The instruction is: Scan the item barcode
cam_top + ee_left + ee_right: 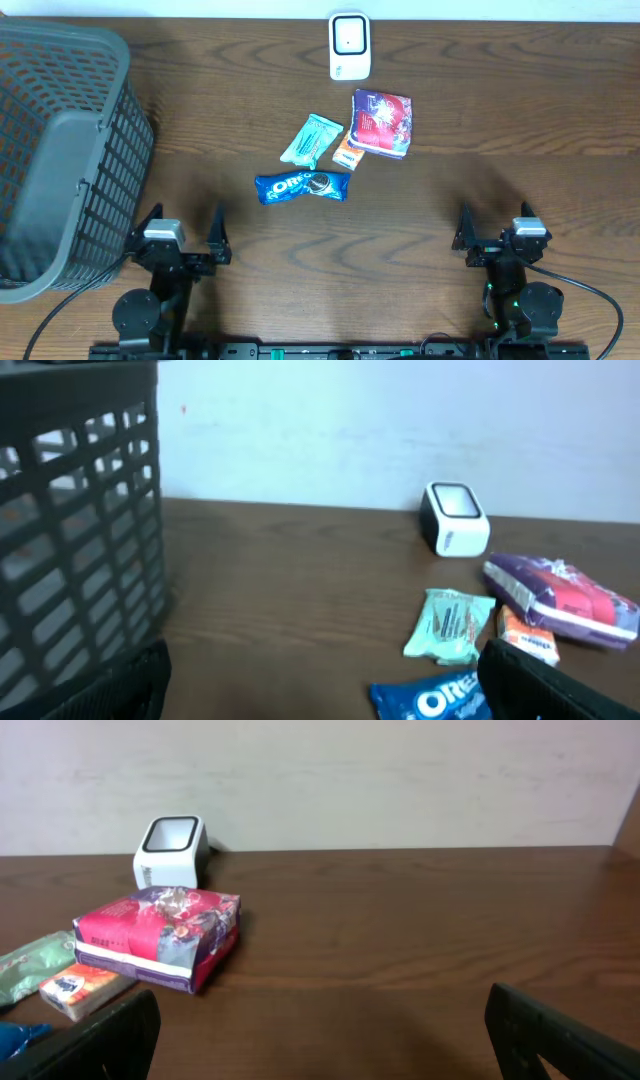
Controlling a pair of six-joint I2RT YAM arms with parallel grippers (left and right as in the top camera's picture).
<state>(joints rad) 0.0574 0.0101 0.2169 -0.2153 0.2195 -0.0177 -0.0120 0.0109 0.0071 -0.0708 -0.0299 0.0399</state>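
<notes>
A white barcode scanner (349,45) stands at the table's far edge, facing the arms; it also shows in both wrist views (456,517) (170,851). In front of it lie several items: a mint green packet (311,140), a small orange packet (347,152), a red and purple pack (381,123) and a blue Oreo packet (303,187). My left gripper (183,222) (325,680) stands open near the front edge, left of and short of the Oreo packet (432,700). The right gripper (496,222) (322,1035) also stands open and holds nothing, right of the items.
A tall dark grey mesh basket (60,150) fills the left side of the table, close beside my left arm. The wall runs directly behind the scanner. Bare wood lies between the two grippers and at the right.
</notes>
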